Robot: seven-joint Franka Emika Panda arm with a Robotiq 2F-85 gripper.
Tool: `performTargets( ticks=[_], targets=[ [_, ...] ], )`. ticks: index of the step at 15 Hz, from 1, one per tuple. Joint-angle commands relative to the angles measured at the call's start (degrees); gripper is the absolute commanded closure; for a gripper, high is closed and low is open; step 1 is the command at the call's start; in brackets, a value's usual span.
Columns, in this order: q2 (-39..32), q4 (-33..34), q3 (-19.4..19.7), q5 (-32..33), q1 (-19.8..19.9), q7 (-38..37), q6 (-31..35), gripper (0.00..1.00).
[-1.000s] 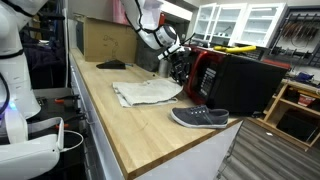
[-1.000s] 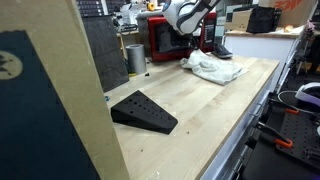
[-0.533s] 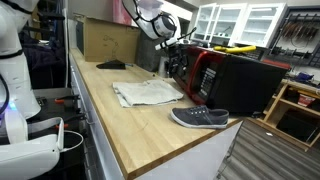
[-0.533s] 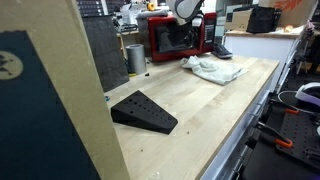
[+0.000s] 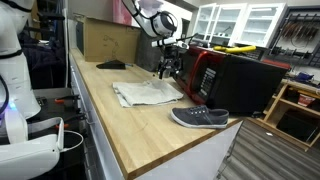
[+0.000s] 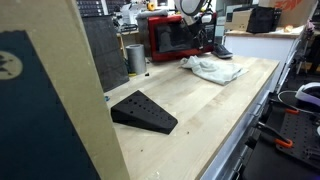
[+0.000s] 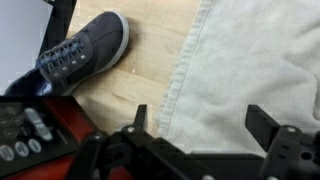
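My gripper [image 7: 200, 125] hangs open over a crumpled white cloth [image 7: 250, 70], and nothing sits between its fingers [image 7: 262, 122]. In both exterior views the gripper [image 5: 168, 62] [image 6: 203, 40] is raised above the cloth [image 5: 147, 93] [image 6: 213, 68] beside the red microwave [image 5: 203, 72] [image 6: 172, 36]. A dark blue sneaker with a white sole [image 7: 82, 52] [image 5: 200, 117] lies on the wooden bench past the cloth. The microwave's red front with buttons [image 7: 30, 135] shows at the lower left of the wrist view.
A black wedge [image 6: 143, 111] [image 5: 111, 64] lies on the bench, far from the cloth. A cardboard box [image 5: 107, 40] stands at the back, and a metal cup [image 6: 135, 58] next to the microwave. The bench edge [image 5: 100, 130] drops off beside a white robot body [image 5: 25, 140].
The gripper has opened wide and moved mostly sideways above the cloth. The cloth's raised corner has come down, and the sneaker lies as before.
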State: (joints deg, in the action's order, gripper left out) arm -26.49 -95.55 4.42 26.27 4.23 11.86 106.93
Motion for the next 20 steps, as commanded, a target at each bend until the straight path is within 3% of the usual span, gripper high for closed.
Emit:
performTargets(
  ticks=[1, 7, 13, 20],
  targets=[
    [5.1, -5.6, -0.4, -4.9, 2.7, 5.3, -1.6, 0.0],
    [11.7, -13.5, -0.2, -10.2, 5.2, 10.4, -1.2, 0.0],
    [16.3, -22.9, -0.6, -9.2, 3.5, 9.4, -0.4, 0.0],
    [17.3, -28.5, -0.9, -7.5, 1.7, 8.5, -0.9, 0.0]
  ],
)
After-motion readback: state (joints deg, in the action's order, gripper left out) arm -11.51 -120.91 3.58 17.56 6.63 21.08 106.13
